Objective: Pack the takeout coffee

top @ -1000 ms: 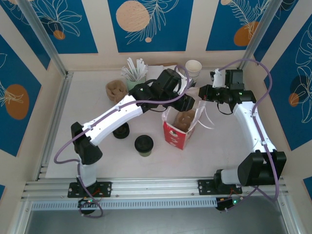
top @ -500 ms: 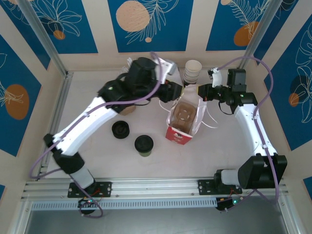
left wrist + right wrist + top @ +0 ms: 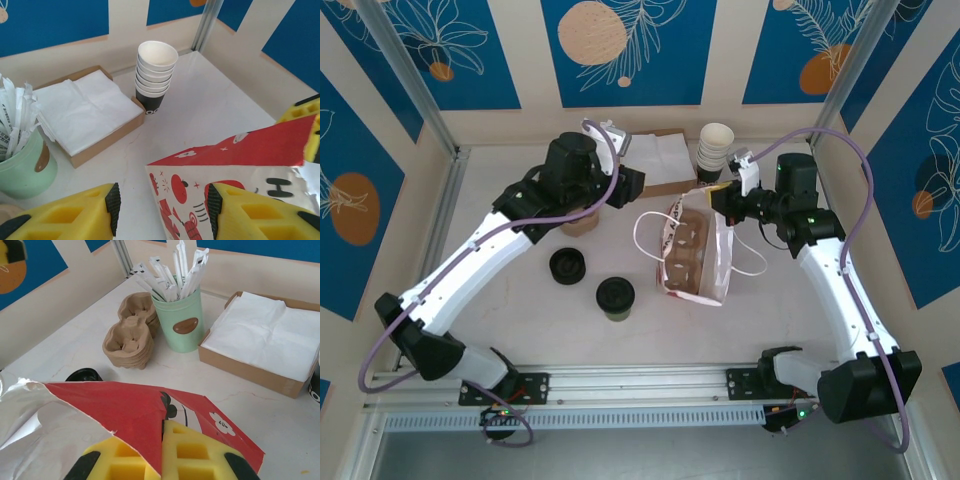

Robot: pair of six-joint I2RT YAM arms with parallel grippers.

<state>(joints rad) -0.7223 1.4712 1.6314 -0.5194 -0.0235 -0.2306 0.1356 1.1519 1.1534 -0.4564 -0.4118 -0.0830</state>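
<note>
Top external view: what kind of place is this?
Likely a mock café takeout counter set up in a robot cell: stacked paper cups, a lidded takeout coffee, and a red paper bag.

On the table (image 3: 650, 335), the takeout coffee (image 3: 615, 297) stood at eight o'clock from the bag (image 3: 695, 262), a loose lid (image 3: 567, 265) at ten o'clock from the coffee.

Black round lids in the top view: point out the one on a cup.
The right-hand lid, olive-green cup side showing beneath it; the left lid has no cup.
</note>
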